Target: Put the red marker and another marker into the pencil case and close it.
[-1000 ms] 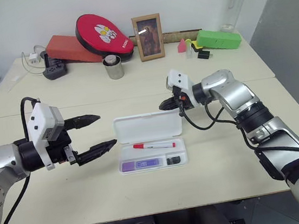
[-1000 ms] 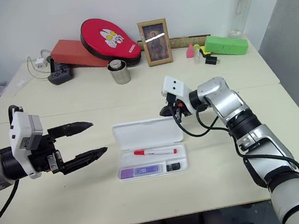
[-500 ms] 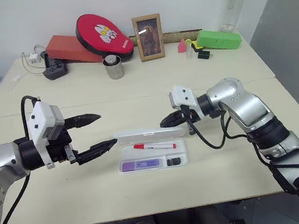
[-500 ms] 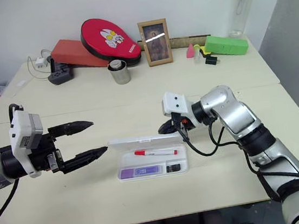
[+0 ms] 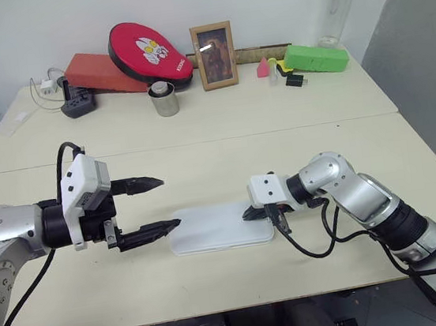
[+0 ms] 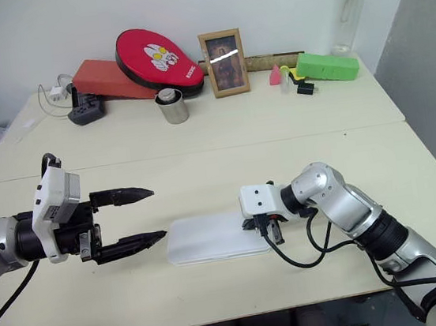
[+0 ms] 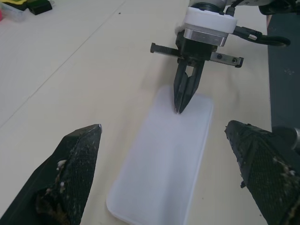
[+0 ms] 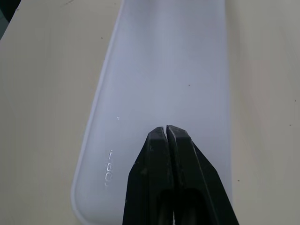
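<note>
Almost nothing here can be read. On the lid of the pencil case (image 8: 168,70), close to my right pincer (image 8: 167,133), I see a few small raised characters moulded into the white plastic near one corner; they look like digits, but I cannot make them out for certain. The red pad (image 5: 147,48) at the back carries a white cartoon figure, no words I can read.

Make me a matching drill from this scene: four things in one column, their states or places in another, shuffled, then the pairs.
1. pencil case
2. left gripper
3. right gripper
4. photo frame

A. fingers spread wide apart
B. standing upright at the back of the table
C. lid down, lying flat
D. fingers shut, tips on the lid

Pairs: 1-C, 2-A, 3-D, 4-B
</note>
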Motion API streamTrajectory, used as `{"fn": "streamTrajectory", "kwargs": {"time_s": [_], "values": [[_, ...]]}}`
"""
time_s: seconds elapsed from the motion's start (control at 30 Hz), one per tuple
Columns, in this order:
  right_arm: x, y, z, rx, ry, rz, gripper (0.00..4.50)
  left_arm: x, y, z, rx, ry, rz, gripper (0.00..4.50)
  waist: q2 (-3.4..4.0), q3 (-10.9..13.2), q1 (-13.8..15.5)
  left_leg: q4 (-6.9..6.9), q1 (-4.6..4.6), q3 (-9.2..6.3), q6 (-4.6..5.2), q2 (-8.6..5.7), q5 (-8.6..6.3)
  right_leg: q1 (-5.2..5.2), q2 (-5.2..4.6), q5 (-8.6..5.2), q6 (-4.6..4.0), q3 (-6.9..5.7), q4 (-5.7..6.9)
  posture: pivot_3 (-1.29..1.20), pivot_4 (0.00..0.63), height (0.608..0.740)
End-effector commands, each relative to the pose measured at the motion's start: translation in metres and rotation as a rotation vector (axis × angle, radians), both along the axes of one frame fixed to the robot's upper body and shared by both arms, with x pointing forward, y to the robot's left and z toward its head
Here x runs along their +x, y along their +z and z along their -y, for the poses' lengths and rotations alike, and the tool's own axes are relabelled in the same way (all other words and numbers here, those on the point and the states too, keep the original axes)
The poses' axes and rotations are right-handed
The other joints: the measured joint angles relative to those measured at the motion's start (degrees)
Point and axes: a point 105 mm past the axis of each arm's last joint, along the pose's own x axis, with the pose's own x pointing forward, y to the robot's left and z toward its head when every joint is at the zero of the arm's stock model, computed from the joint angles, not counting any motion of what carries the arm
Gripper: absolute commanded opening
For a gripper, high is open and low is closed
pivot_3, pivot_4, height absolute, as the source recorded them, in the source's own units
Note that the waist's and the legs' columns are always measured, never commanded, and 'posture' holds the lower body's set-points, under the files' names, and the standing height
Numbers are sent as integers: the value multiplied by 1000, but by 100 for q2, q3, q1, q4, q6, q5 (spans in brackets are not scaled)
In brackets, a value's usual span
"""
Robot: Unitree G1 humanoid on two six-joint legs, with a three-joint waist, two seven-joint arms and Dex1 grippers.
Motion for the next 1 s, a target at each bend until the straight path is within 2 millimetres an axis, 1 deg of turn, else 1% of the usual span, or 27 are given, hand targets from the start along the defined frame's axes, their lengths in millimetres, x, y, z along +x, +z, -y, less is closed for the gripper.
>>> {"fn": "streamTrajectory", "kwargs": {"time_s": [0.03, 0.13, 0.23, 0.3, 0.37, 0.4, 0.47, 0.5, 0.53, 0.57, 0.67, 0.7, 0.83, 0.9, 0.93, 0.97, 1.0], "values": [[-2, -18, 4, -31, -25, -40, 56, 0, 10, 2, 9, -21, 37, 4500, -2, -1, -2, 0, 3, 0, 0, 0, 0, 1, 3, 0, 0, 1, 0, 0, 150, 740], [-9, 2, -1, 97, -26, -98, 56, 2, 11, 1, -1, -4, 38, 4500, -1, -1, -2, -1, 12, 2, 0, 4, 0, 8, 6, 0, 0, 4, 1, 0, 150, 740], [-10, 33, 5, 260, -53, -125, 56, 9, 11, -4, -38, 55, 37, 4500, -1, 0, 10, -1, 4, 0, 0, 8, 0, 4, 5, 0, 0, 4, 0, 0, 150, 740], [0, 50, 18, 341, -132, -115, 56, 21, 10, -14, -77, 140, 47, 4500, 4, 3, 17, 0, -3, -1, 0, 7, 0, -2, 4, 0, 0, 5, 0, 0, 150, 740], [9, 60, 31, 397, -212, -104, 56, 31, 8, -24, -102, 217, 56, 4500, 4, 2, 22, 0, -4, -2, 0, 2, 0, -2, -1, 0, 0, 2, 1, 0, 150, 740], [17, 65, 44, 423, -282, -99, 222, 39, 5, -35, -109, 277, 65, 4500, 4, 2, 22, 0, -4, -4, 0, 1, 0, -2, -2, 0, 0, 0, 0, 0, 150, 740], [27, 71, 65, 449, -377, -91, 416, 49, 0, -52, -111, 365, 78, 4500, 4, 3, 22, 0, -5, -3, 0, 1, 0, -2, -1, 0, 0, 0, -1, 0, 150, 740], [29, 73, 73, 455, -407, -88, 551, 52, -2, -58, -110, 396, 82, 4500, 4, 3, 20, -1, -4, -2, 1, -1, 0, -3, -2, 0, 0, 1, -1, 0, 150, 740], [31, 74, 78, 454, -429, -78, 847, 54, -2, -63, -112, 420, 87, 4500, 4, 3, 20, -2, -5, -1, 1, 0, 0, -5, -2, 0, 0, 1, -1, 0, 150, 740], [33, 74, 85, 453, -464, -70, 961, 57, -3, -69, -116, 448, 93, 4500, 4, 3, 22, -2, -6, 0, 1, -1, 0, -5, -2, 0, 0, 1, -1, 0, 150, 740], [43, 71, 113, 431, -591, -48, 1710, 65, -12, -91, -102, 550, 113, 4500, 4, 3, 19, -2, -10, 1, 1, -1, 0, -8, -4, 0, 0, 2, -3, 0, 150, 740], [44, 71, 118, 426, -616, -41, 1913, 66, -14, -95, -106, 571, 114, 4500, 4, 3, 19, -3, -9, 2, 1, -2, 0, -8, -6, 0, 0, 3, -3, 0, 150, 740], [49, 73, 133, 417, -678, -23, 2885, 67, -19, -108, -108, 623, 125, 4500, 4, 3, 14, -2, -12, 7, 1, -1, 0, -11, -7, 0, 0, 4, -1, 0, 150, 740], [50, 72, 135, 410, -688, -14, 3205, 67, -21, -111, -104, 633, 127, 4500, 4, 3, 14, -2, -12, 6, 1, 0, 0, -10, -11, 0, 0, 4, -2, 0, 150, 740], [51, 73, 136, 416, -699, -14, 3580, 68, -21, -111, -108, 638, 131, 4500, 4, 3, 15, -2, -14, 7, 1, 0, -1, -11, -13, 0, 0, 3, -2, 0, 150, 740], [52, 74, 135, 422, -700, -15, 3665, 69, -22, -113, -101, 648, 132, 4500, 4, 3, 15, -2, -13, 7, 1, 0, -1, -11, -13, 0, 0, 3, -2, 0, 150, 740], [53, 75, 135, 426, -701, -15, 3958, 70, -23, -114, -95, 656, 133, 4500, 4, 3, 15, -2, -13, 7, 1, 0, 0, -10, -13, 0, 0, 4, -2, 0, 150, 740]]}}
